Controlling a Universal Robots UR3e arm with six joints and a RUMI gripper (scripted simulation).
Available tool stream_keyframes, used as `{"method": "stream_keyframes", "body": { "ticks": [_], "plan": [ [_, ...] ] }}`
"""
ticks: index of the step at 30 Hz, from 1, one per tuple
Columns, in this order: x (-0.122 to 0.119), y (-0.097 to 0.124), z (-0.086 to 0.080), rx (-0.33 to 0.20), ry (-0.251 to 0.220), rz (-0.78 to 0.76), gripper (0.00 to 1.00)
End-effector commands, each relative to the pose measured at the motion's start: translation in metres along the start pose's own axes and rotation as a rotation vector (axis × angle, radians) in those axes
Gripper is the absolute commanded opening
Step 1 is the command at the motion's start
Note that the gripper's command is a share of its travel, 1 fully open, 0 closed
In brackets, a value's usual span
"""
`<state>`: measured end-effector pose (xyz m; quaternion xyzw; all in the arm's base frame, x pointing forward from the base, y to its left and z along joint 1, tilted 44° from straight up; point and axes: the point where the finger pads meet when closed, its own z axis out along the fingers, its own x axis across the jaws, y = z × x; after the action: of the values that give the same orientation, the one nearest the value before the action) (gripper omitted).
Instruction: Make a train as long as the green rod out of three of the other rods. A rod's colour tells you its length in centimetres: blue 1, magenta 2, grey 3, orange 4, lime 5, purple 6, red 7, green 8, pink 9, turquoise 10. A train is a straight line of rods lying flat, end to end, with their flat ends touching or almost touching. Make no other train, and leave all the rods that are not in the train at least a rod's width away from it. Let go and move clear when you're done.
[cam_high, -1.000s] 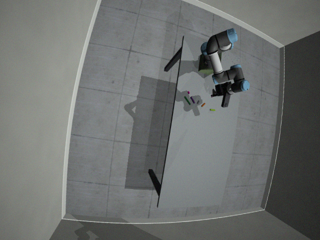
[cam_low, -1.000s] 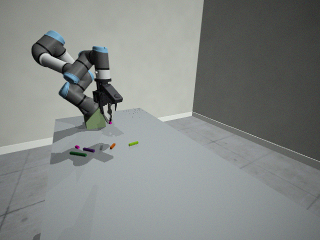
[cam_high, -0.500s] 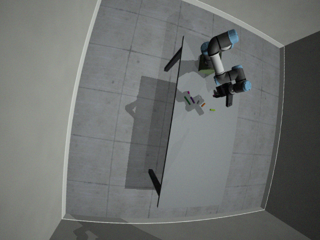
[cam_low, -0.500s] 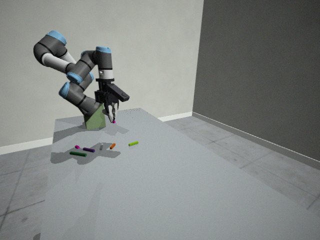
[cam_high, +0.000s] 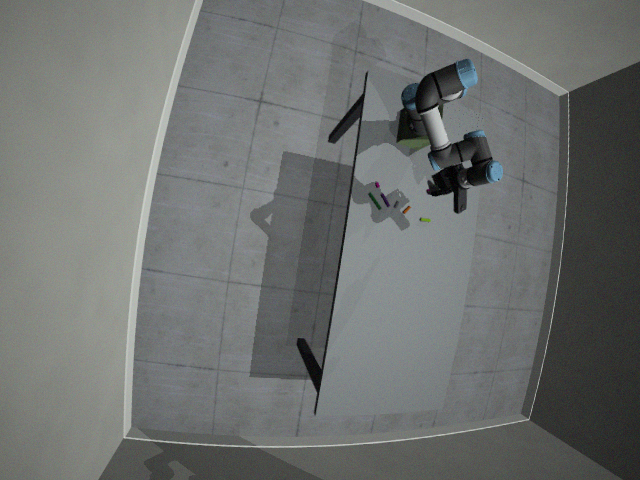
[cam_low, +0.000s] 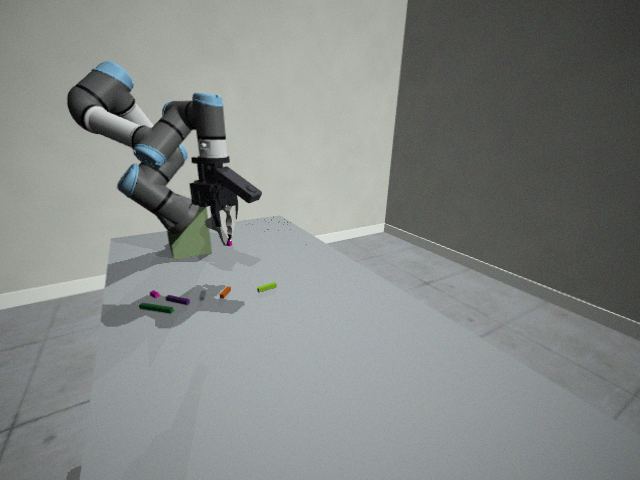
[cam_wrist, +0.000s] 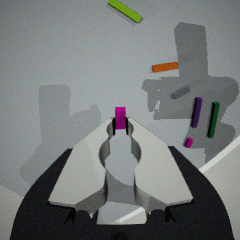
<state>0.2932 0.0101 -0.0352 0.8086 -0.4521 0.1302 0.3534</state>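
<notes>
Wrist view shows us the gripper (cam_high: 433, 192) (cam_low: 227, 241) (cam_wrist: 120, 118) with its two fingers clamped on a short magenta rod (cam_high: 428, 191) (cam_low: 229, 243) (cam_wrist: 120, 117). From the outside we see it held above the table (cam_high: 392, 310) (cam_low: 336, 372) (cam_wrist: 60, 55), near the green base block (cam_high: 411, 143) (cam_low: 191, 242). Well apart from it, we find the green rod (cam_high: 374, 200) (cam_low: 156, 307) (cam_wrist: 213, 120) lying beside the purple rod (cam_high: 385, 199) (cam_low: 177, 299) (cam_wrist: 197, 112). A second magenta rod (cam_high: 377, 184) (cam_low: 154, 293) (cam_wrist: 188, 142) lies near both. Next to the purple one we see the grey rod (cam_high: 396, 204) (cam_low: 203, 294) (cam_wrist: 180, 92), in shadow, then the orange rod (cam_high: 406, 209) (cam_low: 225, 292) (cam_wrist: 165, 67) and the lime rod (cam_high: 424, 220) (cam_low: 267, 287) (cam_wrist: 125, 11). We see gaps between all the rods on the table, so no three form a train.
</notes>
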Motion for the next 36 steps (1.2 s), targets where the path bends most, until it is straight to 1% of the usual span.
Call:
{"method": "stream_keyframes", "body": {
  "ticks": [1, 12, 18, 26, 28, 36],
  "plan": [
    [0.0, -0.001, 0.0, 0.003, -0.001, -0.004, 0.0],
    [0.0, 0.0, 0.01, 0.002, -0.001, -0.005, 0.0],
    [0.0, 0.0, 0.025, 0.002, -0.001, -0.005, 0.0],
    [0.0, -0.001, 0.051, 0.001, -0.001, -0.005, 0.0],
    [0.0, -0.001, 0.051, 0.001, -0.001, -0.005, 0.0],
    [0.0, -0.001, 0.073, 0.001, -0.001, -0.005, 0.0]
  ]
}}
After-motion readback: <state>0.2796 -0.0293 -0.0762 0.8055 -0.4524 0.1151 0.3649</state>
